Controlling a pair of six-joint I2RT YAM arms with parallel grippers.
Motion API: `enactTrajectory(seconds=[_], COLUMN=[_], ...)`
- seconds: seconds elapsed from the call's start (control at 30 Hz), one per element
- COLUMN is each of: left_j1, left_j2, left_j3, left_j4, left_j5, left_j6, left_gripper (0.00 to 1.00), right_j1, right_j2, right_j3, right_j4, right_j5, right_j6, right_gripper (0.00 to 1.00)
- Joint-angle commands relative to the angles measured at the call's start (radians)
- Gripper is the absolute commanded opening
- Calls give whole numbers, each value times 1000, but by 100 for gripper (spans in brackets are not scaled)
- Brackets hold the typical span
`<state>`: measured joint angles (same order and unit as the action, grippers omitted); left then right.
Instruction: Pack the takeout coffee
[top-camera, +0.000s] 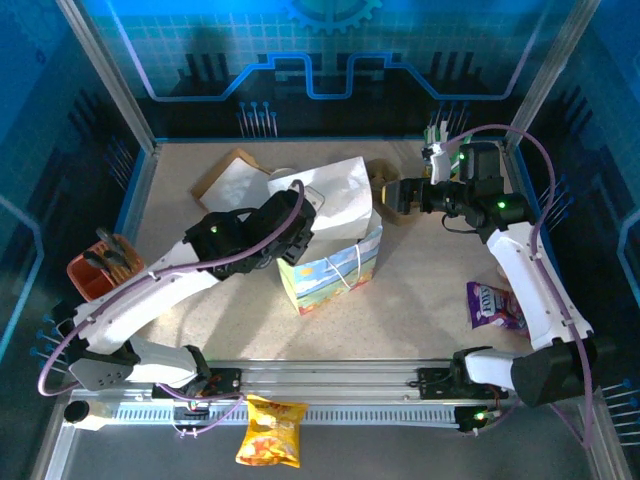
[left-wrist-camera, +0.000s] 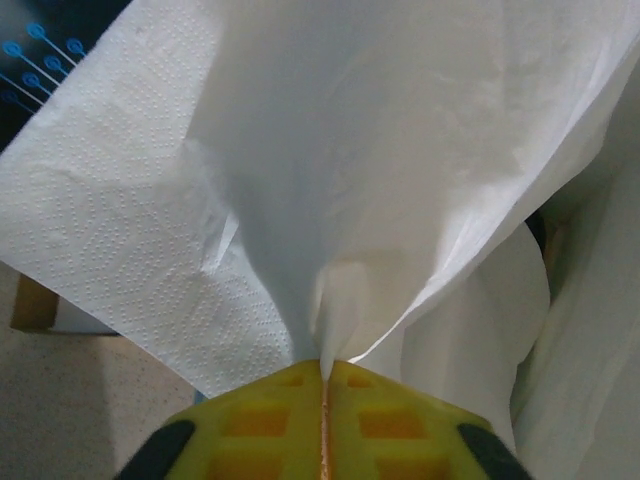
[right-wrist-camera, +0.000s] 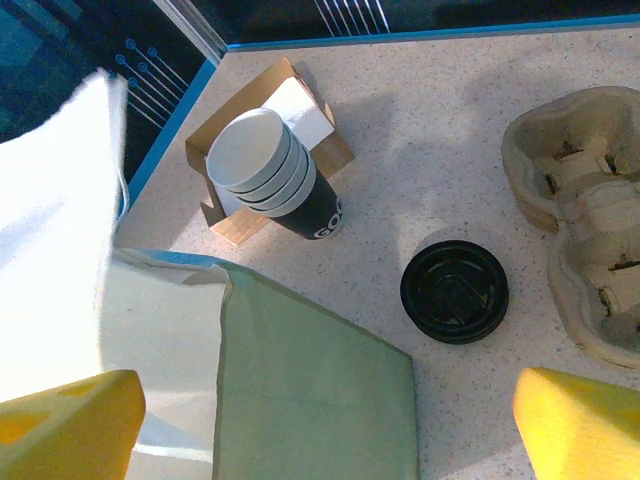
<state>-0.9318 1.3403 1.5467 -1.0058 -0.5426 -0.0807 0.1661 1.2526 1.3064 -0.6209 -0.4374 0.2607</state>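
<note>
Pinching a thin, dot-embossed white napkin (left-wrist-camera: 400, 150) between closed jaws, the left gripper (left-wrist-camera: 325, 365) holds it just above the printed paper bag (top-camera: 320, 275) at the centre of the top view. The right gripper (top-camera: 392, 196) hovers beside the bag, jaws wide apart and empty. I cannot pick out the takeout coffee; it may sit inside the bag, whose opening the napkin hides. A lidded paper cup should be light, thin-walled and easy to crush, so a gentle hold around the mid-wall, below the lid, seems best. Upper left in the right wrist view stands a stack of smooth nested cups (right-wrist-camera: 270, 175); right of centre lies a flat black lid (right-wrist-camera: 455, 290), beside a rough moulded-pulp carrier (right-wrist-camera: 580, 230).
</note>
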Motion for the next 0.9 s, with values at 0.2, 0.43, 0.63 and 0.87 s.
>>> enactTrajectory(seconds=[0.2,0.43,0.63,0.87], left_j1=[-6,28,137,161], left_j2=[-64,-99,-38,142], left_j3=[-33,-20,27,160], left_j4=[94,142,145,81], left_j5=[150,185,342,363], left_j6=[-2,18,9,77], left_gripper=[31,43,39,27], right_j1=[-14,-12,-12,-11], right_j2=[-15,-24,-23,-29], right_j3=[-9,-14,-26,-35], right_j4=[-7,-14,-5,-12], right_j5=[-12,-2,-9,-4], right_j6=[-8,-11,-3,-9], right_gripper=[95,95,95,96])
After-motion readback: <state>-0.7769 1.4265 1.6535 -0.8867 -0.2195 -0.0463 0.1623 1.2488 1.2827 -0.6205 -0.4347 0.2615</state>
